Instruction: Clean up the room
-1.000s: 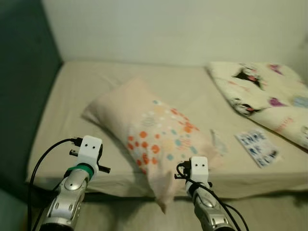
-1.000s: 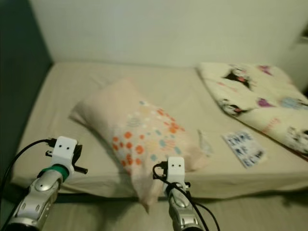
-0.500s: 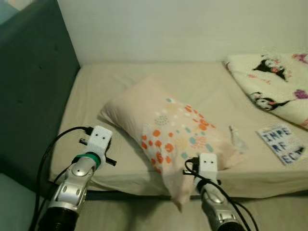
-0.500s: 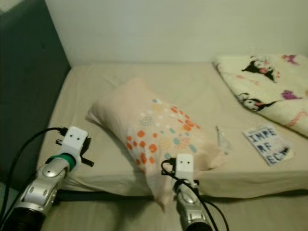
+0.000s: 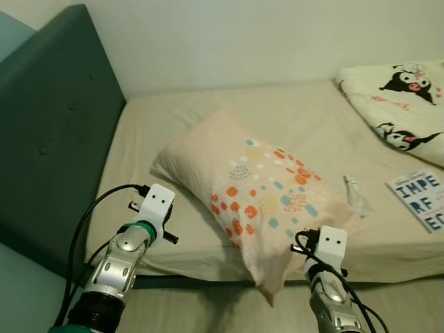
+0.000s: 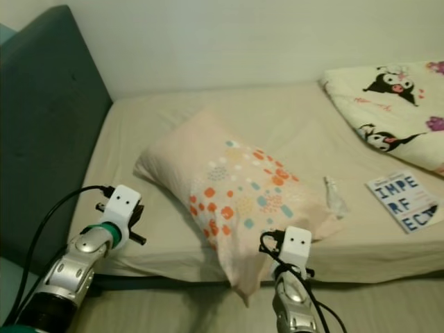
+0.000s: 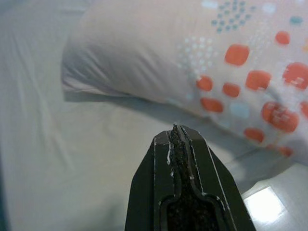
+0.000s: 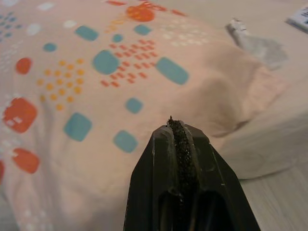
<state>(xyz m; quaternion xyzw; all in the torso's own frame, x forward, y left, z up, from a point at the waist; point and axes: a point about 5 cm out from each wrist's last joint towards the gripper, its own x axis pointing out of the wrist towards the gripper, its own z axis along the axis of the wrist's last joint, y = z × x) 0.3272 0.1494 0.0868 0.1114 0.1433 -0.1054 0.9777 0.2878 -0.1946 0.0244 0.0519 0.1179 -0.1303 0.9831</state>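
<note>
A peach pillow [image 5: 257, 187] with orange and teal dots lies slantwise on the beige bed [image 5: 180, 125], one corner hanging over the front edge. My left gripper [image 7: 176, 129] is shut on nothing, held above the sheet just off the pillow's left end. My right gripper [image 8: 172, 121] is shut too, hovering close over the pillow's dotted end near the bed's front edge. In the eye views my left arm [image 5: 149, 215] is at the bed's front left and my right arm [image 5: 329, 250] is at the front, right of the overhanging corner.
A crumpled clear wrapper [image 5: 357, 194] lies right of the pillow. A book [image 5: 420, 201] with big letters is at the right edge. A cartoon-print blanket [image 5: 399, 104] is folded at the far right. A teal headboard [image 5: 55, 139] stands left.
The camera has swung left, so the headboard has come into view and the blanket and book have slid right. The pillow stays put on the bed. Both arms keep their stance.
</note>
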